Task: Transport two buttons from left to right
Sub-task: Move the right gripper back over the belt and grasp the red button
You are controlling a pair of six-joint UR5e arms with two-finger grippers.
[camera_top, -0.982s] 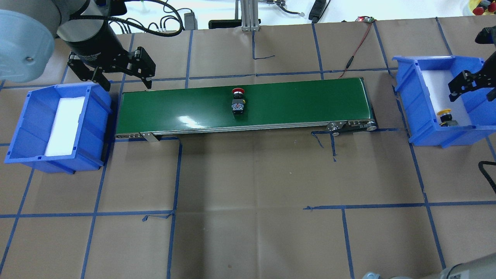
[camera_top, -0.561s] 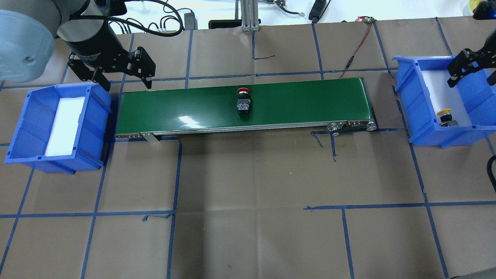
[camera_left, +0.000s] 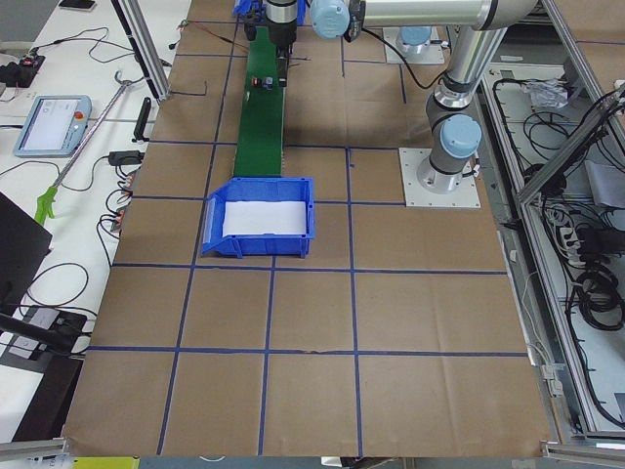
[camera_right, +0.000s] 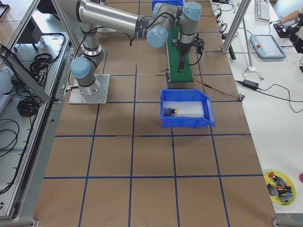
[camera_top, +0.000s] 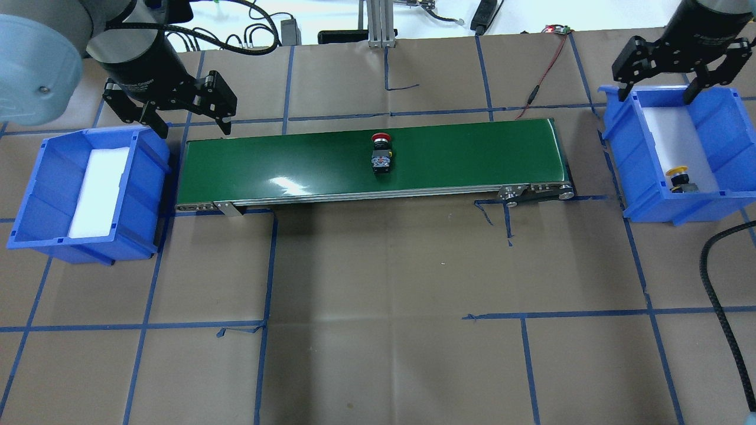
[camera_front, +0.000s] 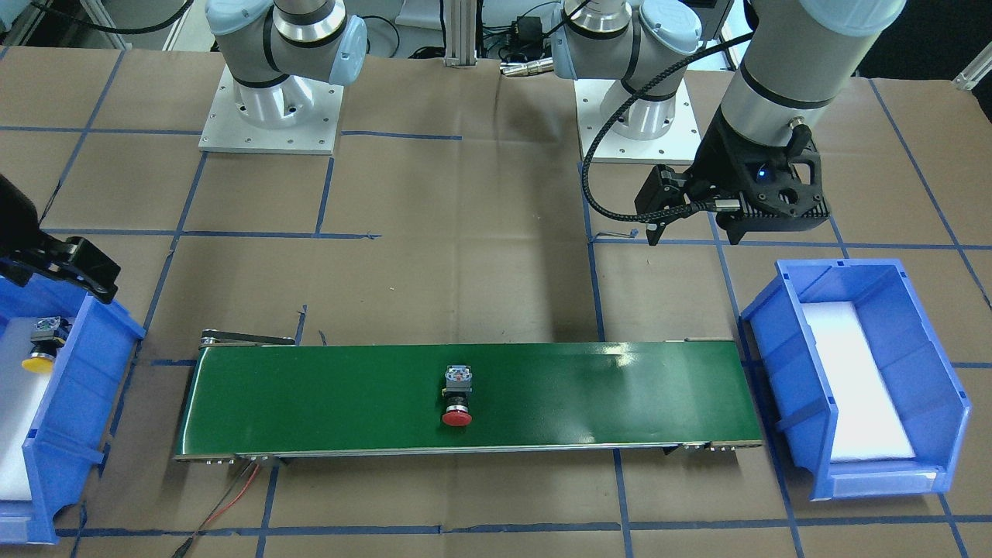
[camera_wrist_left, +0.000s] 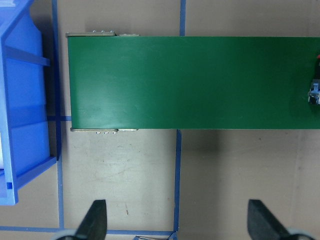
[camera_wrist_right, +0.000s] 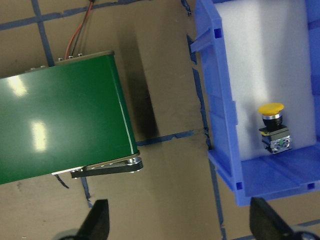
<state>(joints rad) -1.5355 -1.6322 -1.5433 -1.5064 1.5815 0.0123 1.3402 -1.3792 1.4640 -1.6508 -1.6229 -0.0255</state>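
The red button (camera_top: pixel 381 154) lies on its side near the middle of the green conveyor belt (camera_top: pixel 472 153); it also shows in the front view (camera_front: pixel 457 399) and at the right edge of the left wrist view (camera_wrist_left: pixel 315 92). The yellow button (camera_top: pixel 679 179) lies in the right blue bin (camera_top: pixel 626 153), as the right wrist view (camera_wrist_right: pixel 274 127) shows. My left gripper (camera_top: pixel 189 121) is open and empty above the belt's left end. My right gripper (camera_top: pixel 655 91) is open and empty over the right bin's far edge.
An empty blue bin (camera_top: pixel 150 171) with white foam stands left of the belt. A red wire (camera_top: pixel 540 77) runs from the belt's right end to the table's back. A black cable (camera_top: pixel 714 277) hangs at the near right. An aluminium post (camera_top: pixel 378 23) stands at the back.
The red button has travelled rightward along the belt. My right gripper has moved from above the right bin up and back to its far edge. The left arm has not moved.
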